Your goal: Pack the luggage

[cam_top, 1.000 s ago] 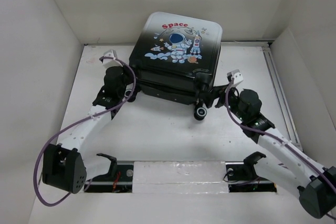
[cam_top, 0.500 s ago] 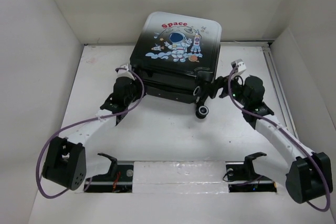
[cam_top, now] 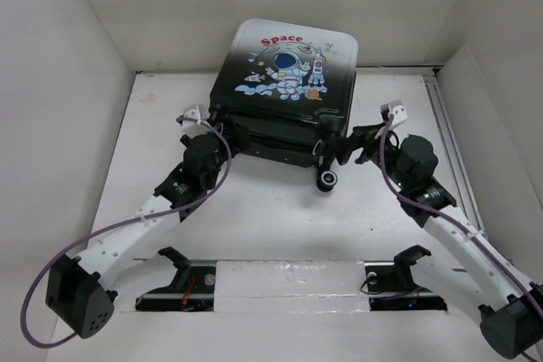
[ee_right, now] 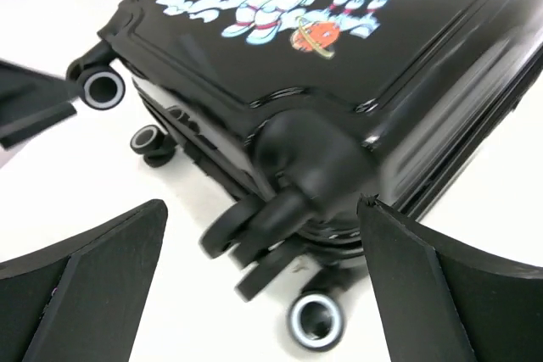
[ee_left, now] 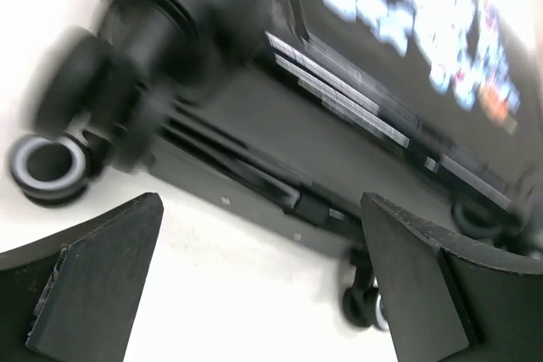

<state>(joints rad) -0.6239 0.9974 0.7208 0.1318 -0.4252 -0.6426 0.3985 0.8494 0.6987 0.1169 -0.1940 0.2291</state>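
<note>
The luggage [cam_top: 284, 95] lies flat on the tabletop [cam_top: 254, 218] at the far middle, with the astronaut picture upward and the wheels toward the arms. Its two halves lie one on the other. I cannot tell whether the zip is closed.

The left end effector [cam_top: 235, 135] is at the near left corner of the luggage, with fingers wide apart and nothing between them. The right end effector [cam_top: 350, 143] is at the near right corner, also spread and empty. Both are very near the shell, but no contact is visible.

The main danger, in my judgement, is the wheels. One wheel [cam_top: 326, 180] stands out from the near right corner, just beside the right fingers. A forward move could catch a finger behind it and drag or turn the whole case.

The shell looks hard and glossy, so a finger pressing on it may slip off. If only one arm pushes, the luggage will probably rotate instead of moving straight.

If the halves are not locked, a push on the upper one could shift it against the lower one and open a gap.
</note>
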